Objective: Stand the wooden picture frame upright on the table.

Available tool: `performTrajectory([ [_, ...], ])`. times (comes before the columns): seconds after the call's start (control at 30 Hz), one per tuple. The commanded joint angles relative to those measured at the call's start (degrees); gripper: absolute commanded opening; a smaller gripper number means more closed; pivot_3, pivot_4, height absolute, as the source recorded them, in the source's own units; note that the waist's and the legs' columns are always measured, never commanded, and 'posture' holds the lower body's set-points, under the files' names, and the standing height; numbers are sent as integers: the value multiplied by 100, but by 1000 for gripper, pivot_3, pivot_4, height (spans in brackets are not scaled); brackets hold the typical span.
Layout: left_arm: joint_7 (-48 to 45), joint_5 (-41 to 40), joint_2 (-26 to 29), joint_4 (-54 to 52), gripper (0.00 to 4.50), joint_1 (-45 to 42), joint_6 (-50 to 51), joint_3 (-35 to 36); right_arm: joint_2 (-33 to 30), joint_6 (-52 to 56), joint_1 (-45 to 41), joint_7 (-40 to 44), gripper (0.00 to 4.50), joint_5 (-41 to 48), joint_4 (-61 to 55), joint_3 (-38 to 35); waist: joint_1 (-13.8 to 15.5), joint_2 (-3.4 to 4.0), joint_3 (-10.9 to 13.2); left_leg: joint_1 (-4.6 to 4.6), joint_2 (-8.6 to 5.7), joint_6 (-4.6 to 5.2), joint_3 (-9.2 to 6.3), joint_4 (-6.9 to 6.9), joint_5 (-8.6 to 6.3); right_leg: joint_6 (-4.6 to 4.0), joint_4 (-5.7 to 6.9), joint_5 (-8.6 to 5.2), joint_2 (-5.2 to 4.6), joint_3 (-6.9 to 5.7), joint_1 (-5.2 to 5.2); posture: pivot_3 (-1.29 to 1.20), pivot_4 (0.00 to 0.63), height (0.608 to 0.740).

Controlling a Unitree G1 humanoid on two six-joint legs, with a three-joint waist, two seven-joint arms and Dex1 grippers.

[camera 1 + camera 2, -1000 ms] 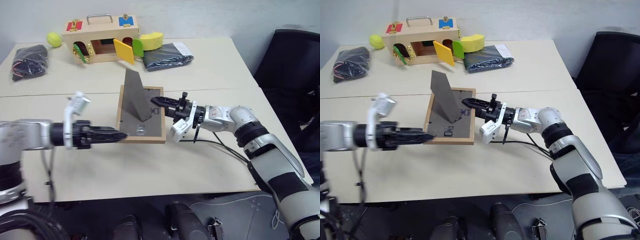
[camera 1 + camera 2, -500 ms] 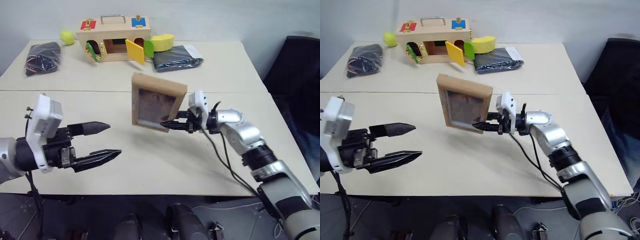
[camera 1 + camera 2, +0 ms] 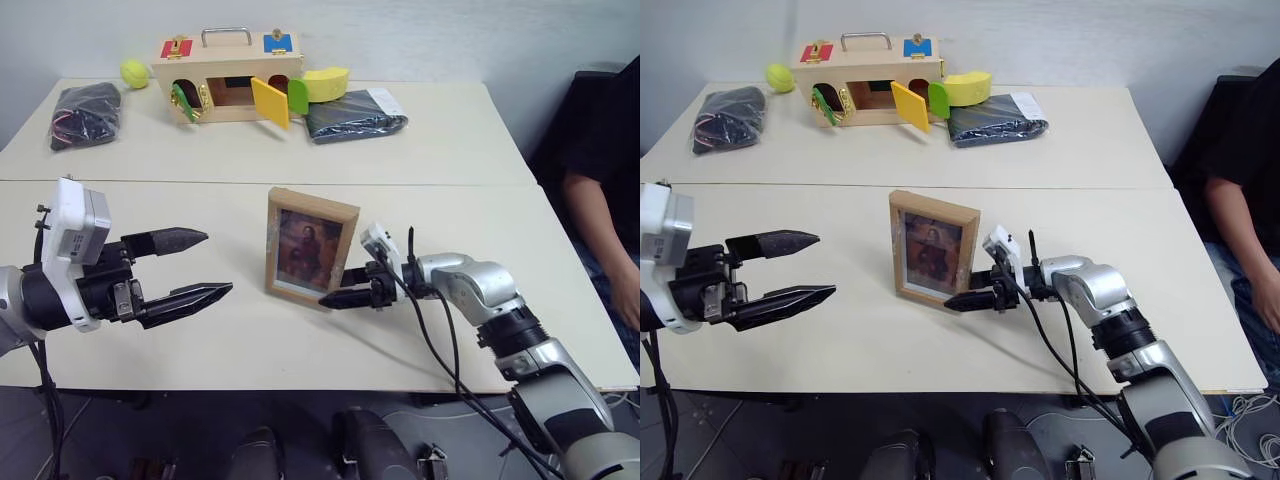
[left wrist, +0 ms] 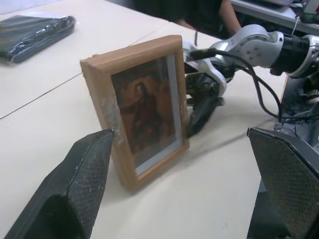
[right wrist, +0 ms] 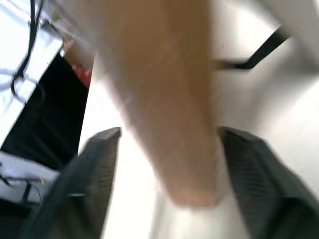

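Frame check: the small light-wood picture frame (image 3: 311, 248) with the brownish portrait stands upright on the pale beige table (image 3: 440, 150), picture side toward you, just nearer than the seam. Your right claw (image 3: 338, 298) sits low at the frame's lower right corner; in its wrist view both black fingers (image 5: 84, 179) stand apart either side of the wood edge, not pinching it. Your left claw (image 3: 200, 265) hovers well left of the frame, wide open, holding nothing. Wooden box with coloured doors (image 3: 220, 75) sits at the far edge.
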Motion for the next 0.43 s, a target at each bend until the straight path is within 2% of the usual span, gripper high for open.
performTrajectory([
  [0.03,-127,-91,172,135,4500,-9,-178,135,-579,-490,-18,408,4477,-403,-475,-232,2,1,0,0,-1,0,0,0,0,0,-1,0,-1,0,0,0,150,740],
  [0.13,-153,-214,270,225,4500,-27,-166,214,-1388,-1012,-160,1209,4477,-584,-346,-520,9,3,3,2,-1,0,0,-1,-1,0,-2,0,0,-1,1,0,150,740],
  [0.3,-368,-169,456,373,4500,64,-241,323,-2458,-517,-586,2440,4477,189,-108,-1265,4,6,9,3,-1,3,2,-6,-3,0,-6,0,1,1,1,0,150,740],
  [0.43,-456,-52,515,488,4500,-30,-450,188,-2447,-144,-531,2428,4477,565,-317,-1540,-27,4,8,12,5,1,2,-13,-2,-4,-4,-2,6,2,3,0,150,740],
])
